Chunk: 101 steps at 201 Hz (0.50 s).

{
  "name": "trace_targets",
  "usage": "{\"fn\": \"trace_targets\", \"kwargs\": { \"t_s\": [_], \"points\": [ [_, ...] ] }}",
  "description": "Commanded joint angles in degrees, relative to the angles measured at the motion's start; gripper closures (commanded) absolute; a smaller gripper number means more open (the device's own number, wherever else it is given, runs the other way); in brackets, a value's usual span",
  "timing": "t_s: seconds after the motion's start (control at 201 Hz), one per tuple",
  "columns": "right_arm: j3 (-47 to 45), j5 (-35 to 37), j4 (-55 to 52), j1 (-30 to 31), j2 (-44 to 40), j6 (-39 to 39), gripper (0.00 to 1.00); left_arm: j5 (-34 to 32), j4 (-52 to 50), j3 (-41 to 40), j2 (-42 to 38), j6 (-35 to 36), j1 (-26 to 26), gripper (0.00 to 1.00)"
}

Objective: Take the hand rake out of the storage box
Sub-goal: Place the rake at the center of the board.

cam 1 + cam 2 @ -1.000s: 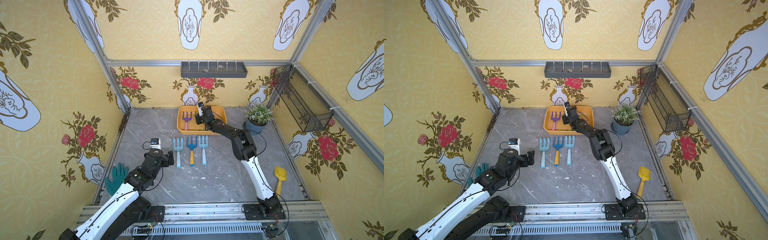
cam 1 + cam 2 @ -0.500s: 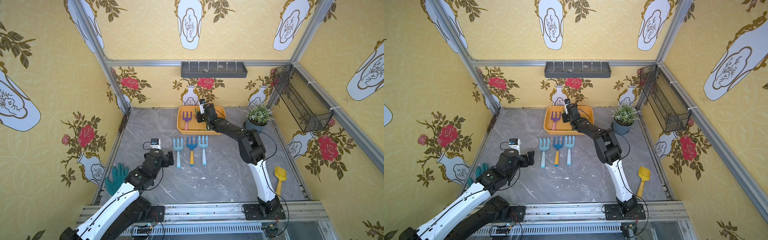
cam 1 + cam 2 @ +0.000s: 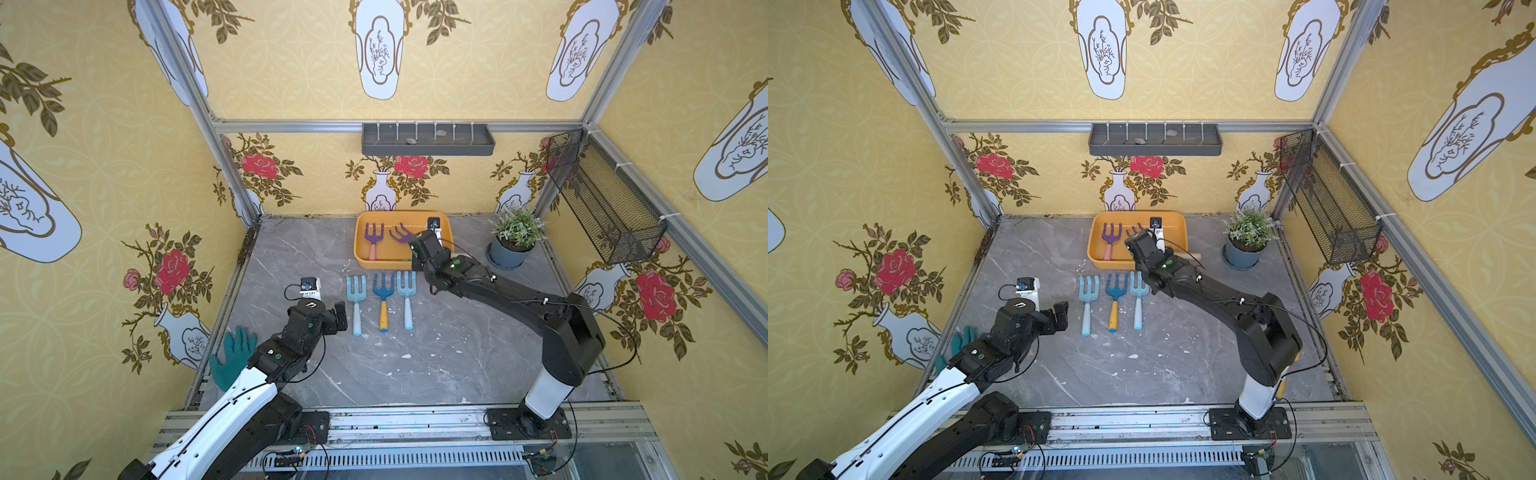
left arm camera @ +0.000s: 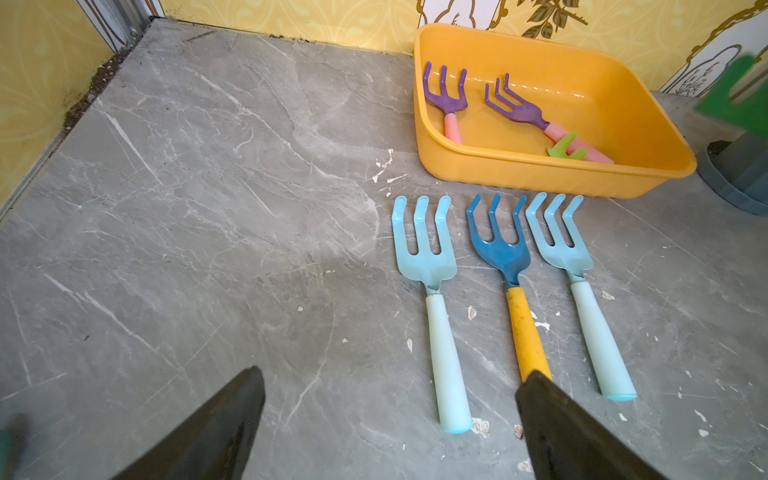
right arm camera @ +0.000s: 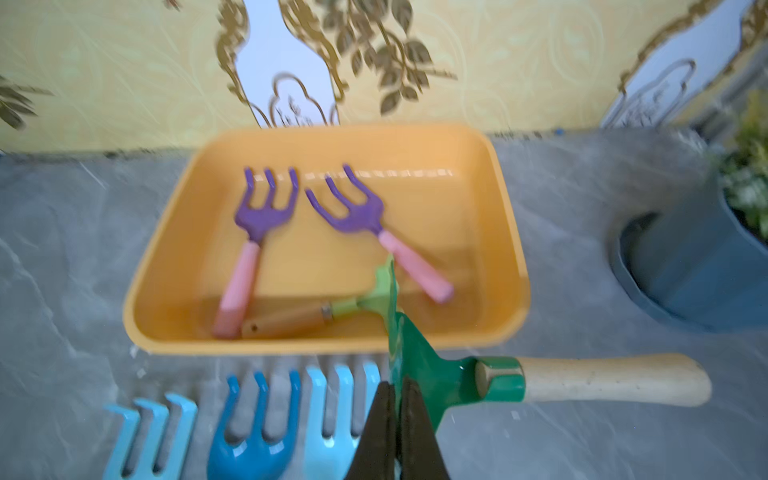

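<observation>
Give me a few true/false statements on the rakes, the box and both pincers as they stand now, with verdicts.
1. The right pincer is shut on a green rake with a wooden handle. True.
2. The storage box is empty. False: two purple rakes and a light-green rake lie in it.
3. Three blue rakes lie side by side on the table, outside the box. True.
4. The left pincer grips a blue rake. False: it is open and holds nothing.
5. The plant pot stands inside the box. False: it stands on the table beside it.
</observation>
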Motion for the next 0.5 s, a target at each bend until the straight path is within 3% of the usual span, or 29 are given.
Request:
{"fn": "trace_targets", "kwargs": {
  "t_s": [0.0, 0.164, 0.264, 0.448, 0.498],
  "points": [
    [-7.2, 2.9, -7.2, 1.8, -4.0, 10.4, 1.00, 1.8, 1.3, -0.5, -0.1, -0.2, 0.2, 0.00],
    [-12.6, -2.1, -8.5, 3.0, -1.2, 16.9, 1.00, 3.3, 1.7, -0.7, -0.1, -0.2, 0.2, 0.00],
    [-13.3, -3.8, -6.3, 2.9, 1.5, 16.7, 1.00, 4.2, 1.9, -0.7, 0.3, -0.3, 0.2, 0.00],
    [-15.0, -14.2, 0.7, 0.3, 3.4, 13.6, 1.00, 5.0, 1.8, -0.8, 0.5, -0.5, 0.1, 0.00],
    [-14.8, -15.9, 0.9, 0.1, 3.5, 12.4, 0.84, 4.9, 1.8, -0.9, 0.4, -0.5, 0.2, 0.00]
  ]
}}
